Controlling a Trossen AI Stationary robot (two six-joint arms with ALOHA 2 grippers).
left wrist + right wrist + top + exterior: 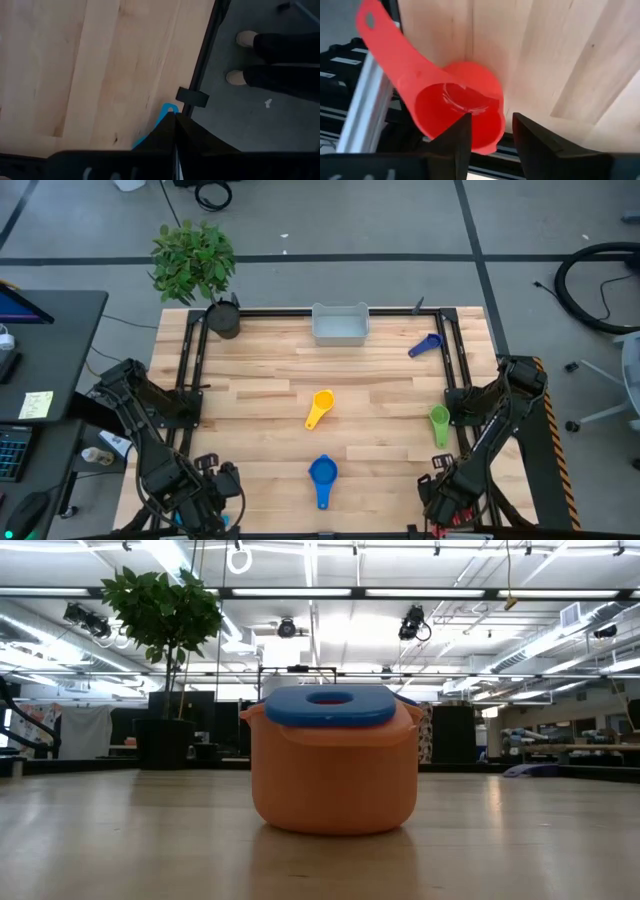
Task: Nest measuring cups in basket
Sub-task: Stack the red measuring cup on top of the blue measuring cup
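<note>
The table (260, 380) is wide, and the basket (340, 326) sits at its far edge in the middle with no cup visibly inside it, so most cups need a long carry. A weak pinch on a thin handle could drop one on the way. The basket looks light, and a cup pushed against its wall may slide it. Nesting order matters too: a small cup set down first would likely stop a bigger one from seating.

The right gripper (491, 120) hangs at the near right corner with its fingers a modest gap apart, holding nothing. The red cup (455, 100) lies just beyond them, close to the table's edge rail, so a clumsy closing could knock it off the table.

The left gripper (175, 116) is at the near left with its fingers pressed together. A light blue handle (168, 108) shows just past their tips, and I cannot tell whether it is pinched.

The blue cup (323, 471), yellow cup (320, 407), green cup (439, 423) and dark blue cup (426, 345) lie scattered, well apart.
</note>
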